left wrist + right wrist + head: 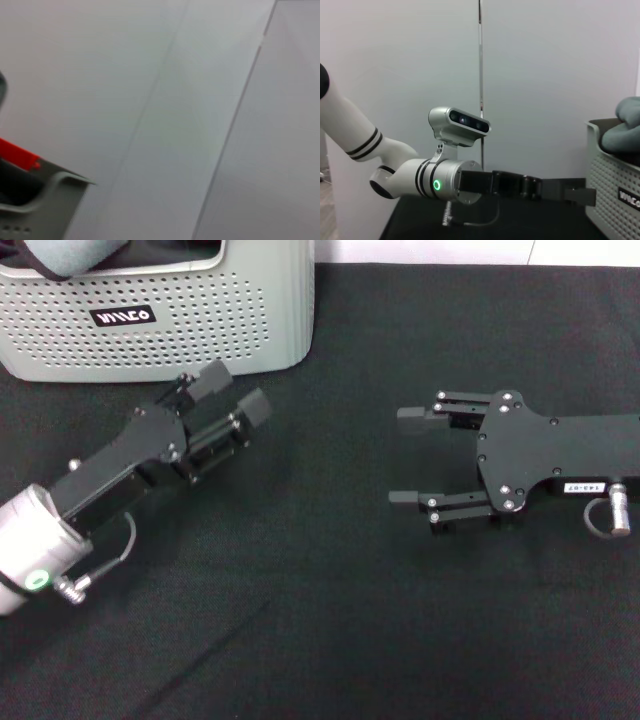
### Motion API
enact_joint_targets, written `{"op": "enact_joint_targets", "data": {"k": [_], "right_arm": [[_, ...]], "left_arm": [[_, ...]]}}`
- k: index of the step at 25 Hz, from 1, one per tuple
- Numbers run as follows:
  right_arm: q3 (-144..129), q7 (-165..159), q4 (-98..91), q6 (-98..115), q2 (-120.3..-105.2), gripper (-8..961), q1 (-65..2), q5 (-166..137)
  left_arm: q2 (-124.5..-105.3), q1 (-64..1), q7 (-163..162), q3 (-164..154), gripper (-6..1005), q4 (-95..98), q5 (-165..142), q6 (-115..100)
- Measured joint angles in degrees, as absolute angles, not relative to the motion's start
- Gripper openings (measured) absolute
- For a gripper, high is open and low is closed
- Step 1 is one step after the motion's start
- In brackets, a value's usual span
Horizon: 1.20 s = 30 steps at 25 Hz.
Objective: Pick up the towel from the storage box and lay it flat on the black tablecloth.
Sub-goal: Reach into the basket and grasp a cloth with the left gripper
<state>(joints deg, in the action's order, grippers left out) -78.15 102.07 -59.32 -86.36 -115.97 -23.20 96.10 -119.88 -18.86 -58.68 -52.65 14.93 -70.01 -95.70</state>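
From the head view, the towel (70, 255) is seen bunched inside the storage box (200, 320) at the far left of the black tablecloth (330, 640). The left pincer (232, 390) is held released just beside the box; the right pincer (410, 458) is spread, well apart. In the left wrist view, the box corner (55, 192) is shown with red and black things inside. In the right wrist view, the towel (622, 127) is seen above the box rim (592, 132).

The head camera looks steeply down; both wrist cameras look level, sharing the light grey perforated plastic storage box (160, 315) (40, 205) (612, 185).
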Motion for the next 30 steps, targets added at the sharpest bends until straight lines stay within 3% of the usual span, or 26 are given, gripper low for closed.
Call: {"op": "enact_joint_targets", "data": {"k": [8, 18, 30], "right_arm": [[-76.0, 104.5, -58.4, -85.2, -115.88, 800, -22.9, 96.5], [-72.5, 105.5, -57.7, -85.2, -115.73, 799, -23.2, 96.7], [-71.4, 105.6, -57.7, -85.1, -115.64, 799, -24.3, 96.7]], "left_arm": [[-119.52, -21.0, -61.4, -52.6, 798, 15.2, -61.2, -89.9], [-116.46, -20.0, -62.8, -50.8, 783, 16.6, -57.2, -86.3], [-115.28, -19.1, -62.5, -46.7, 765, 16.8, -57.3, -81.5]]}}
